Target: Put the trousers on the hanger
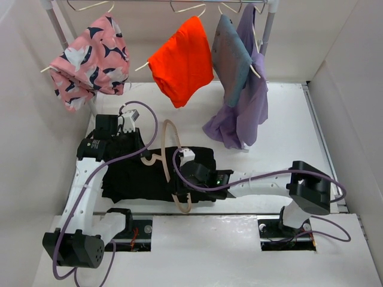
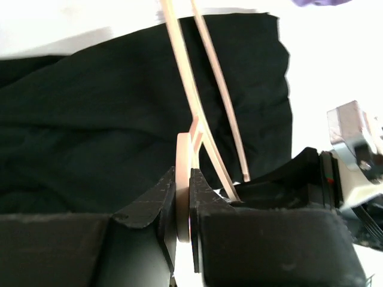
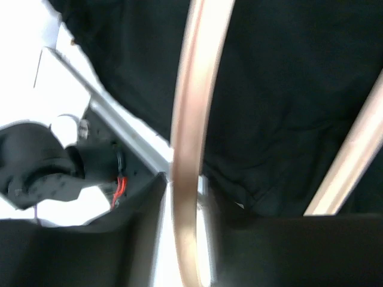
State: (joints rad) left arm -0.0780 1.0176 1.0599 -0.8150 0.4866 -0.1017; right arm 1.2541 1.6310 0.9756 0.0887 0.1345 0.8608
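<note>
trousers: long plain black fabric trousers [image 1: 128,176] folded on white table [image 1: 287,119], soft, limp, take by waistband | hanger: thin pale beige curved hanger [image 2: 191,95] over them, stiff, slick | left tool [image 2: 182,185] pinching its neck | right tool [image 3: 185,197] open around its arm

Pink patterned garment [image 1: 90,60], orange garment [image 1: 182,60] and purple garment [image 1: 242,116] hang from a rack [image 1: 55,21].
</note>
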